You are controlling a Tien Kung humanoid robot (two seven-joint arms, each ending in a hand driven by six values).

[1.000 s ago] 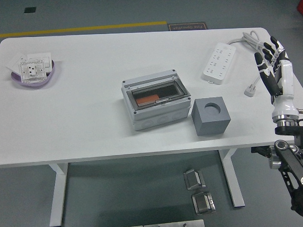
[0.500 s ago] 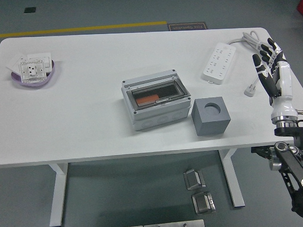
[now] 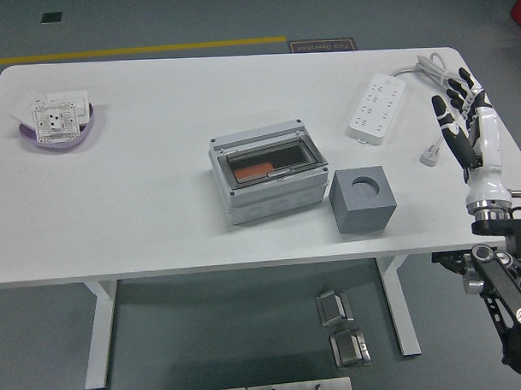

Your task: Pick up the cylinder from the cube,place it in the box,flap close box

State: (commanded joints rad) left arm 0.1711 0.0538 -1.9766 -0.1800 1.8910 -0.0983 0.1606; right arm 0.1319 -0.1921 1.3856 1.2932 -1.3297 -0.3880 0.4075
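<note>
From the head view, the grey plastic junction box with a smoked transparent lid (image 3: 270, 179) sits near the middle of the white bench (image 3: 158, 207), and its hinged lid lies flat over the opening, so the flap looks closed. Through the tinted window an orange-red shape shows inside the box; it may be the cylinder, though the tint makes that uncertain. Just beside the box on its right, apart from it by a thin gap, stands the dark grey cube with a round socket in its top (image 3: 362, 198); the socket looks empty, with no cylinder standing in it. The right hand (image 3: 468, 119), white-backed with black fingers (image 3: 443, 113), is raised at the bench's right edge, well apart from cube and box, fingers spread and extended, holding nothing. No left arm shows. A white power strip with its cord (image 3: 377, 107) lies at the far right, and a purple shallow bowl holding white wall sockets (image 3: 59, 121) at the far left. By this layout the task seems essentially complete, with nothing obvious left.
</note>
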